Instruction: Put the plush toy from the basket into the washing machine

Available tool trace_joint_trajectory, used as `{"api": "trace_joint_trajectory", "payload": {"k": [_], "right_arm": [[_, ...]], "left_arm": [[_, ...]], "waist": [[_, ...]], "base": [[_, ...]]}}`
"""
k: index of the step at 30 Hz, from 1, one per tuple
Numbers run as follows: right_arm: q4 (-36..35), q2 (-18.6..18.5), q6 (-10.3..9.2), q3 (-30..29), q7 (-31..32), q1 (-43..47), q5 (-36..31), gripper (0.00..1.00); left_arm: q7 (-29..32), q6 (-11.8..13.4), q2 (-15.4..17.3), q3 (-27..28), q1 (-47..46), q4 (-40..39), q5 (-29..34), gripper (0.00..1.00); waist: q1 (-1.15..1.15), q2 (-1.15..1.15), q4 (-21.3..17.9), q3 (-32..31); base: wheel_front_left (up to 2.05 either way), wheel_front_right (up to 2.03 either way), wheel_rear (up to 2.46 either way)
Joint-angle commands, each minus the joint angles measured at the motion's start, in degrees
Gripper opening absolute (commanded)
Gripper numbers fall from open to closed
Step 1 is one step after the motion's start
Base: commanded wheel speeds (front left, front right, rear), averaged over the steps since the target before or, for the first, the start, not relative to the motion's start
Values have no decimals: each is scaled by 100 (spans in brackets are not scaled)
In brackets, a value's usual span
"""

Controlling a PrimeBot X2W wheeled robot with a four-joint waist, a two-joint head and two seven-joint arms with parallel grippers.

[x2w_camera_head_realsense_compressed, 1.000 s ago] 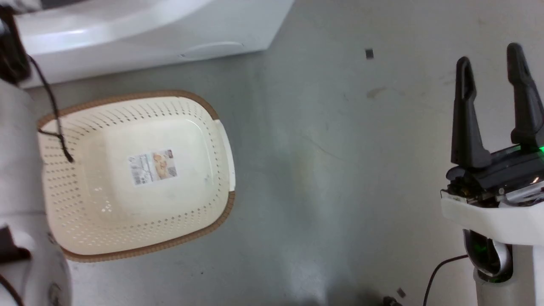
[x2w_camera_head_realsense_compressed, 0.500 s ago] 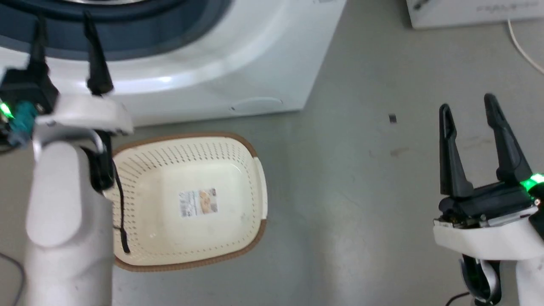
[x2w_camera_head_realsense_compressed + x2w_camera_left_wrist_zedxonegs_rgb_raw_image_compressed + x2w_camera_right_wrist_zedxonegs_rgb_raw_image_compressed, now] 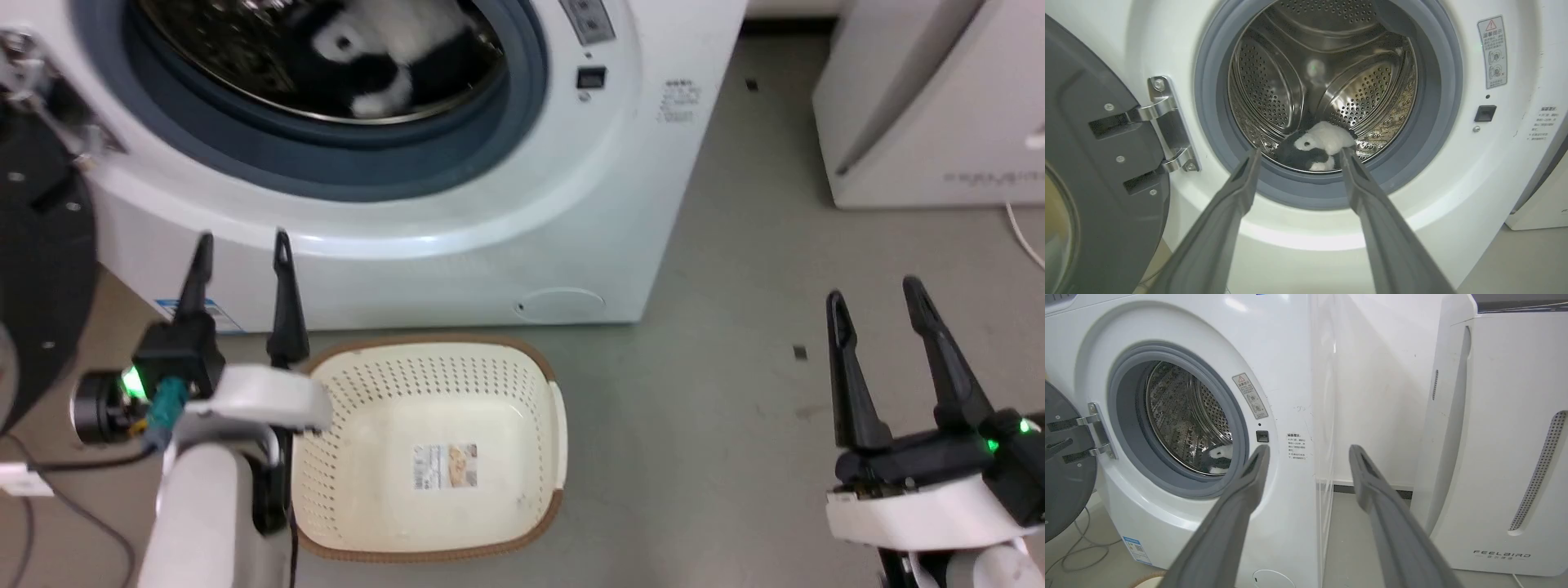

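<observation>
The black-and-white plush toy (image 3: 380, 57) lies inside the steel drum of the washing machine (image 3: 588, 212); the left wrist view has it low in the drum as plush toy (image 3: 1316, 147), and a bit of plush toy (image 3: 1220, 455) peeks past the gasket. The cream basket (image 3: 359, 457) stands on the floor before the washing machine with just a paper label in it. My left gripper (image 3: 241, 249) is open, above the basket's left rim, fingers toward the machine. At the lower right my right gripper (image 3: 873, 298) is open too, holding nothing.
The washer's dark door (image 3: 33, 269) hangs open at the left on a steel hinge (image 3: 1167, 122). A white FEELBIRD appliance (image 3: 931, 106) stands to the right of the washer. Cables (image 3: 57, 498) trail on the grey floor at the left.
The head camera has tilted up, bringing the washer drum and the plush toy inside it into view. My left arm has come lower in the picture beside the basket.
</observation>
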Motion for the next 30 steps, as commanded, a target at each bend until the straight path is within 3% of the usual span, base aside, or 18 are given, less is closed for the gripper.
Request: {"api": "trace_joint_trajectory", "payload": {"k": [1, 21, 22, 30], "right_arm": [[33, 0, -4, -41, -25, 125, 73, 100], [269, 0, -4, -291, -25, 909, 356, 100], [255, 0, 0, -285, 0, 849, 333, 0], [272, 0, 0, -273, 54, 840, 299, 0]], "left_arm": [[-25, -18, -47, -4, 209, -69, -23, 100], [-25, 83, -197, -316, 1783, -516, 95, 100], [-1, 73, -185, -314, 1745, -498, 74, 0], [60, 63, -187, -314, 1758, -525, 69, 0]], "waist": [[1, 0, 192, -254], [1, 0, 521, -1048], [1, 0, 515, -1047], [1, 0, 501, -1063]], "base": [[0, 0, 0], [0, 0, 0], [0, 0, 0], [0, 0, 0]]}}
